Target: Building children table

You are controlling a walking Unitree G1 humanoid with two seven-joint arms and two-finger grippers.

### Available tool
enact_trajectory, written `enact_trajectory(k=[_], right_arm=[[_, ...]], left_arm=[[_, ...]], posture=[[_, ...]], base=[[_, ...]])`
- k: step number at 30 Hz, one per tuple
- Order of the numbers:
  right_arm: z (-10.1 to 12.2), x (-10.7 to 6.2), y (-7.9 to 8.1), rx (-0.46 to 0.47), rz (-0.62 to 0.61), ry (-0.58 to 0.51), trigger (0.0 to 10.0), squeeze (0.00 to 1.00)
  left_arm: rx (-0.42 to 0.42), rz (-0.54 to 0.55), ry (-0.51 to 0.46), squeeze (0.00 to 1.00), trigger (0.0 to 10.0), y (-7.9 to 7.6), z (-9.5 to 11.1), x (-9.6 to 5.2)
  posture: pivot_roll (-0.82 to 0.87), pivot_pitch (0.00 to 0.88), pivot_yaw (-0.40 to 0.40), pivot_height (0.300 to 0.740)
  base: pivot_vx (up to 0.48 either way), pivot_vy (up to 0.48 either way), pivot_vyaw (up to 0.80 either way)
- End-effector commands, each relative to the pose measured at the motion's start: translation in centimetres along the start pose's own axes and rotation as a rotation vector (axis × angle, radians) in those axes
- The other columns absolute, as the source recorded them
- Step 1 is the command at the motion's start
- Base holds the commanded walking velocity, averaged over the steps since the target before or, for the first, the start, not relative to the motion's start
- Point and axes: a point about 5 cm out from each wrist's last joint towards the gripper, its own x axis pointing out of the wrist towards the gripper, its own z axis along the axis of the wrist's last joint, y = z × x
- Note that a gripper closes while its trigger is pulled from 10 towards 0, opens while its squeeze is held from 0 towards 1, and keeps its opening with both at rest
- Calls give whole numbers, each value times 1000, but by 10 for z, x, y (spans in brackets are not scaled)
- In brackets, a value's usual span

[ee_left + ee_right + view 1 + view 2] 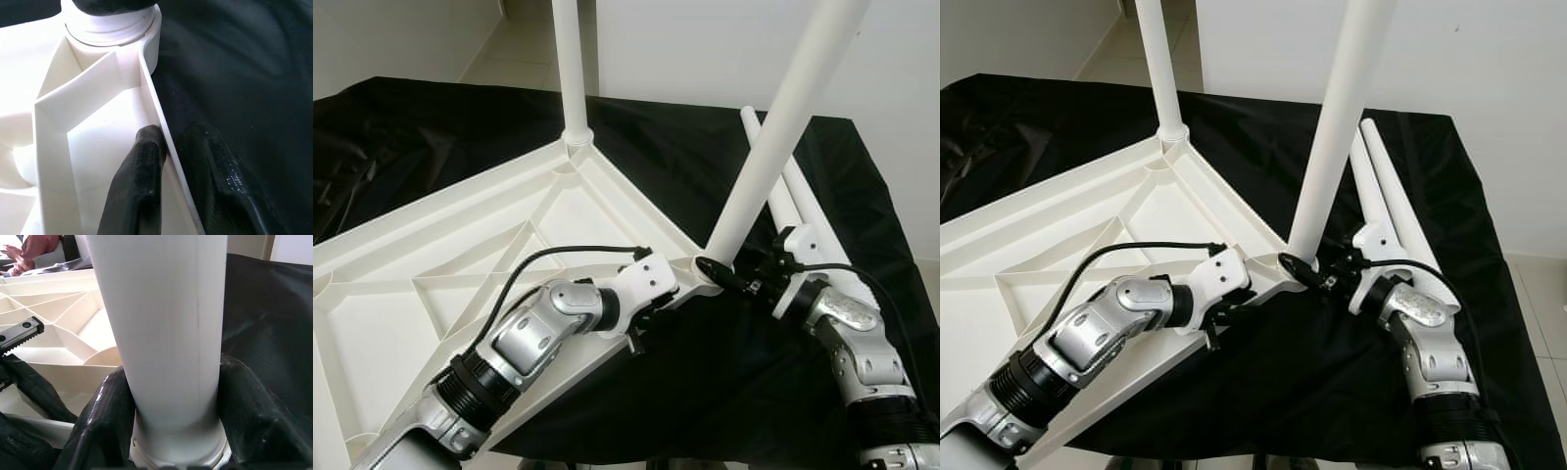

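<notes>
— Why was the tabletop (431,284) lying upside down on the black cloth (705,166)?

— So the legs could go in. The left gripper (171,147) pinched its edge wall to steady it; the right gripper (171,396) was closed around the leg (783,117) at the corner socket (705,274), two spare legs (1386,186) beside.

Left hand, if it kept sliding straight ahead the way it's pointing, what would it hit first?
The left hand straddles the tabletop's rim wall. Straight ahead along that rim, it would probably meet the corner socket holding the leg base first.
</notes>
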Motion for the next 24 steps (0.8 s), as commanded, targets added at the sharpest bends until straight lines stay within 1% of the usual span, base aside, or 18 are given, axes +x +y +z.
enact_trajectory(k=[1,3,5,6,7,8,9,10,12,13,14,15,16,17,20,21,22,24], right_arm=[[-11,1,0,38,-39,58,10000,0],[-13,2,-1,36,-67,72,10000,0],[-15,4,-3,7,-172,85,10000,0],[-15,4,-3,7,-172,85,10000,0],[-18,5,-3,16,-233,105,10000,0],[-18,5,-3,16,-233,105,10000,0],[-20,6,-3,25,-269,120,10000,0],[-21,12,8,71,-371,99,10000,0],[-21,13,11,81,-393,90,10000,0],[-20,16,16,97,-429,83,10000,0],[-19,19,21,131,-498,74,10000,0],[-19,19,21,131,-498,74,10000,0],[-18,21,24,159,-553,66,10000,0],[-15,22,25,161,-623,57,10000,0],[-14,22,25,159,-670,52,10000,0],[-12,22,26,156,-734,49,10000,0],[-12,22,26,156,-734,49,10000,0],[-9,24,30,142,-834,50,10000,0]], left_arm=[[-46,16,67,0,10000,0,-15,1],[-49,20,68,0,10000,0,-15,1],[-60,29,69,0,10000,0,-15,2],[-60,29,69,0,10000,0,-15,2],[-61,32,70,0,10000,0,-15,2],[-61,32,70,0,10000,0,-15,2],[-62,33,70,0,10000,0,-15,2],[-71,35,69,0,10000,-2,-15,2],[-74,35,69,0,10000,-2,-15,2],[-77,35,69,0,10000,-3,-16,2],[-79,30,70,0,10000,-4,-16,3],[-79,30,70,0,10000,-4,-16,3],[-80,26,70,0,10000,-5,-16,3],[-78,25,71,0,10000,-5,-16,3],[-77,25,72,0,10000,-5,-16,4],[-75,24,72,0,10000,-5,-16,4],[-75,24,72,0,10000,-5,-16,4],[-73,22,73,0,10000,-6,-16,4]], posture=[[-39,109,8,740],[-35,109,6,740],[-33,111,1,740],[-33,111,1,740],[-32,112,-2,740],[-32,112,-2,740],[-32,112,-2,740],[-31,114,-4,740],[-31,114,-4,740],[-33,115,-5,740],[-34,115,-5,740],[-34,115,-5,740],[-35,115,-5,740],[-38,113,-6,740],[-38,113,-6,740],[-40,109,-8,740],[-40,109,-8,740],[-39,108,-8,740]], base=[[0,0,0],[0,0,0],[0,0,0],[0,0,0],[0,0,0],[0,0,0],[0,0,0],[0,0,0],[0,0,0],[0,0,0],[0,0,0],[0,0,0],[0,0,0],[0,0,0],[0,0,0],[0,0,0],[0,0,0],[0,0,0]])
